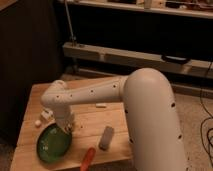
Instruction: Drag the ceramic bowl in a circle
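The ceramic bowl (53,144) is a shallow, glossy green dish lying on the wooden table (82,112) near its front left corner. My white arm reaches over from the right and bends down at the wrist. The gripper (65,127) hangs over the bowl's far right rim, where the wrist hides its tips.
A grey block (106,137) lies right of the bowl. An orange-red carrot-like object (88,157) sits at the front edge. A small white object (38,123) lies left of the gripper and a white stick (101,105) behind the arm. A dark shelf and bench stand behind the table.
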Robot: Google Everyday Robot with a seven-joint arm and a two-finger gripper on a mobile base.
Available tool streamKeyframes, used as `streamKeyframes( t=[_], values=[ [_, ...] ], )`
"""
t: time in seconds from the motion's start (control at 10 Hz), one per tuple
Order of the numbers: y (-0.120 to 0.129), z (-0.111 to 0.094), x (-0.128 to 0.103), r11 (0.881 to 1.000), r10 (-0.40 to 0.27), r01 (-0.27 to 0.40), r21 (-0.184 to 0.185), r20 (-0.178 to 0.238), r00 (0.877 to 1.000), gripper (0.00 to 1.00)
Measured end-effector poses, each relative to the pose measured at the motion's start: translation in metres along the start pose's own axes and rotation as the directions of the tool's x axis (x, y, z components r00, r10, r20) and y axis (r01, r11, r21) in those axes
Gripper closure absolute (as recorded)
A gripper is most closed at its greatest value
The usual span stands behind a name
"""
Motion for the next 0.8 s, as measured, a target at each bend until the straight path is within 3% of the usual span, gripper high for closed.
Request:
streamKeyframes(
  t=[0.4,0.6,0.8],
  values=[
    [0.024,-0.021,0.067,1.000,0.029,-0.029,0.007,-0.014,0.999,1.00],
    [0.034,-0.019,0.072,0.998,0.068,-0.068,0.010,-0.005,0.998,1.00],
    [0.052,-0.017,0.059,0.992,0.130,-0.130,0.010,0.000,0.992,1.00]
  ],
)
